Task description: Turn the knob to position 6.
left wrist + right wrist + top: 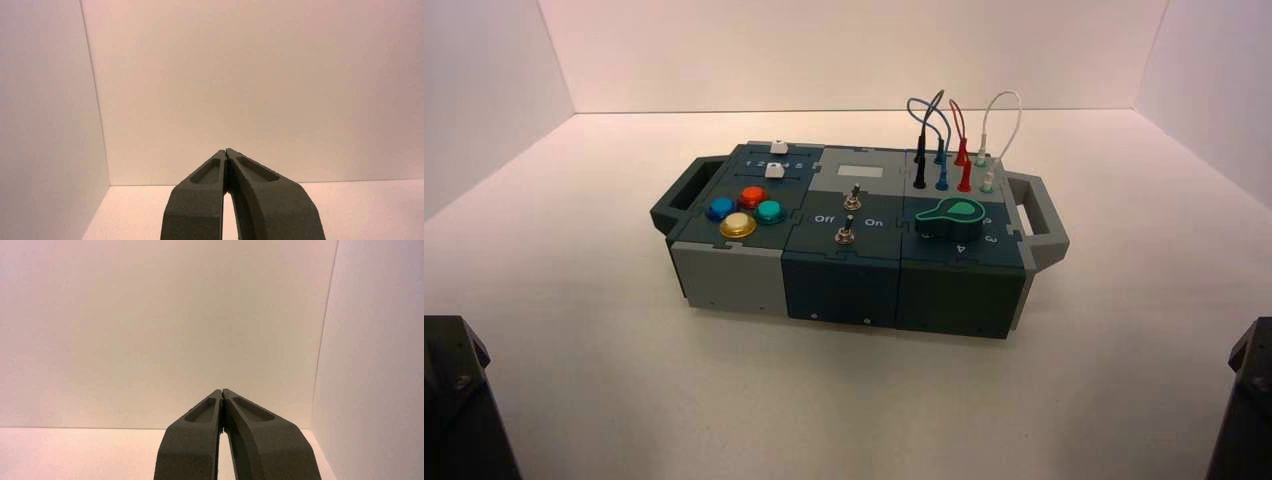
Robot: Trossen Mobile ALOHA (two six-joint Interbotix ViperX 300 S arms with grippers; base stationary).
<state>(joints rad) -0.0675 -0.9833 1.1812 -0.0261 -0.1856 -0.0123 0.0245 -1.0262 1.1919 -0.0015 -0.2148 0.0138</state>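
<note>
- High view: the box (pixel 844 290) stands on the table (pixel 844 410), between its left and right edges and with its far edge behind. The green knob (pixel 952 219) is on top of the box, on the near right part, in front of the plugged wires (pixel 965 150).
- Same view: my left arm (pixel 462 400) is parked toward the table's near left corner, my right arm (pixel 1246 400) toward the near right one. Both are well apart from the box, and neither touches the knob. I cannot read the knob's setting surely from up here, so I claim no turn as done.
- Left wrist view: my left hand (pixel 226 151) is pressed together at the tips, with nothing pinched, facing the far wall (pixel 260 90).
- Right wrist view: my right hand (pixel 222 391) is likewise closed on nothing. Reaching, opening, gripping the knob, turning it to 6 and letting go all seem left to do; I judge this the very start, and my right side the likelier to work.
</note>
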